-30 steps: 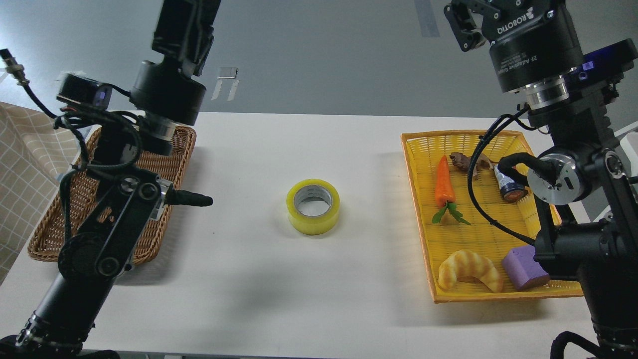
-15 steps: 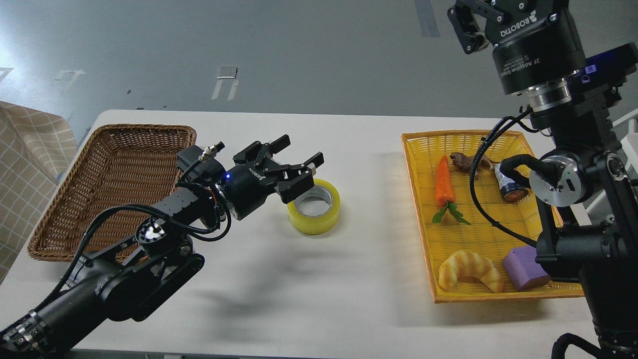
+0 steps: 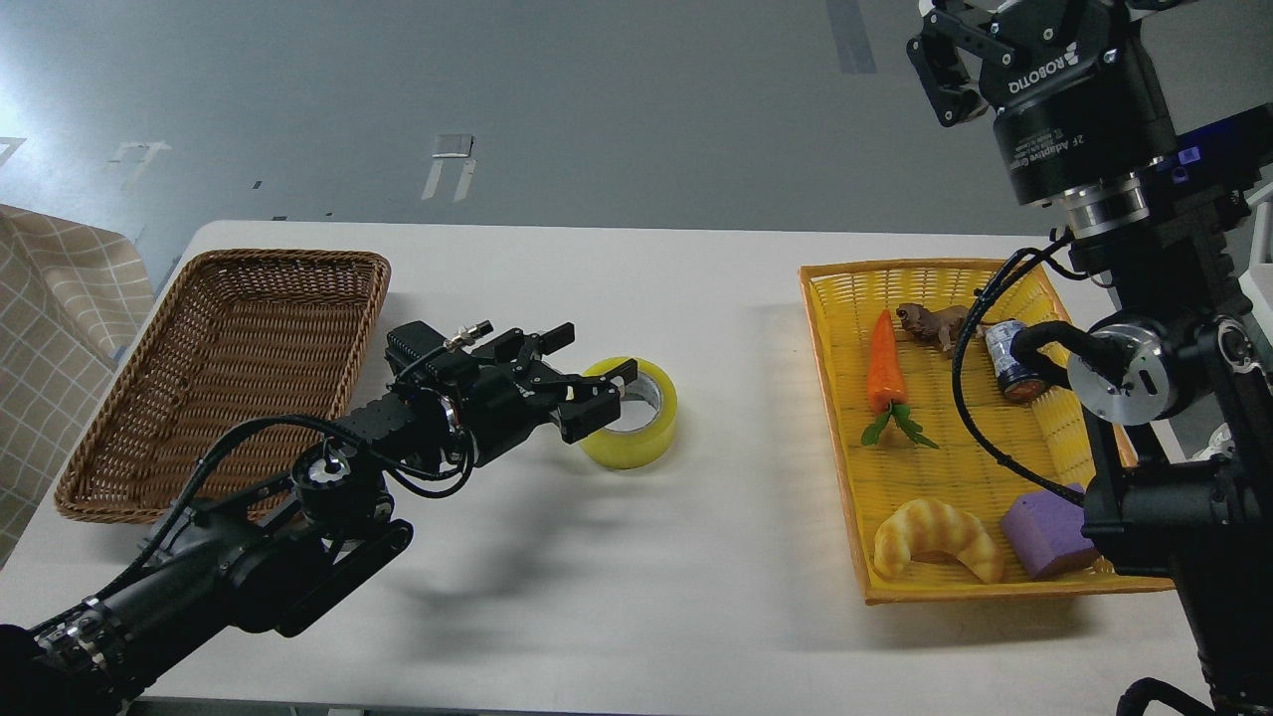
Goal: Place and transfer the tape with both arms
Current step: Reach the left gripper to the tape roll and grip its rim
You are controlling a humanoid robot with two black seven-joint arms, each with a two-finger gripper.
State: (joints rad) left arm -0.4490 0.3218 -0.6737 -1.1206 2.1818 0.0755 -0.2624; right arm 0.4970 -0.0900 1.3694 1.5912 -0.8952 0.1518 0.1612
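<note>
Basket (image 3: 224,368) sits at the desk's (image 3: 636,557) left; left gripper (image 3: 587,383), fingers apart, reaches the tape (image 3: 641,433) lying mid-desk. Yellow tray (image 3: 955,477) lies right. Right gripper (image 3: 955,50) hangs high, fingers cropped; cannot tell its state.

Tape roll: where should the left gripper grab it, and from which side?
Grip the tape across its wall on the side facing the left gripper: one finger into the open core, one outside. It lies flat on the table with the core hole up, so I'd come from the left and above. The gripper is open there already.
</note>
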